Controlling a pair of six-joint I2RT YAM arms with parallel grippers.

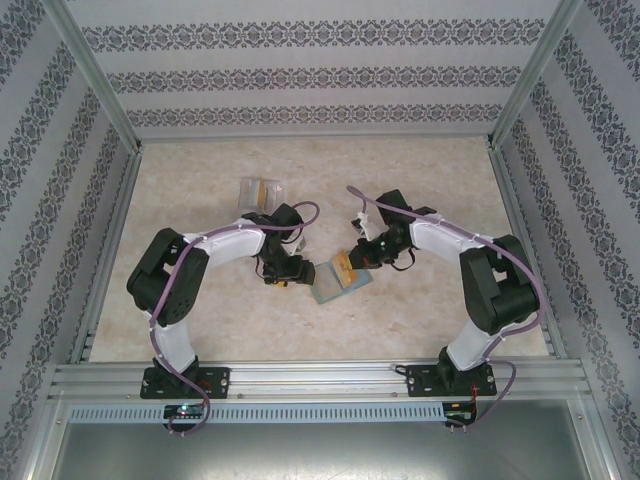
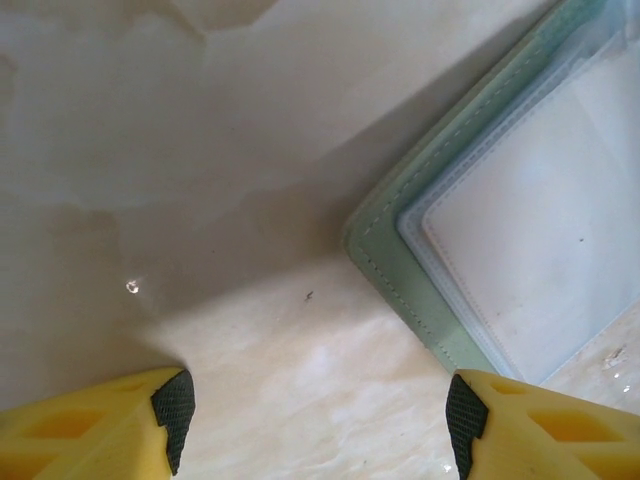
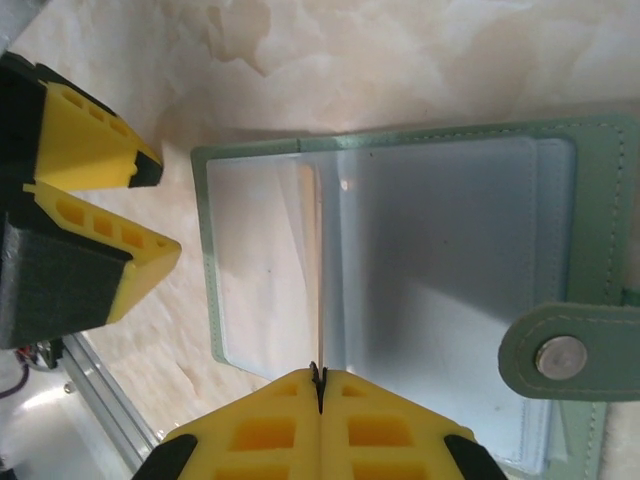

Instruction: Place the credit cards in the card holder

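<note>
The sage-green card holder lies open on the table between the two arms, its clear sleeves facing up. My right gripper is shut on a thin credit card, seen edge-on and standing upright over the holder's sleeves. From above this card looks orange. My left gripper is open and low over bare table, just left of the holder's corner. Its right fingertip is at the holder's edge, and nothing is between its fingers.
A clear plastic stand with something yellowish in it stands behind the left gripper. The left gripper's yellow fingers sit close to the holder's left edge. Metal rails run along the near table edge. Patterned walls enclose the other sides.
</note>
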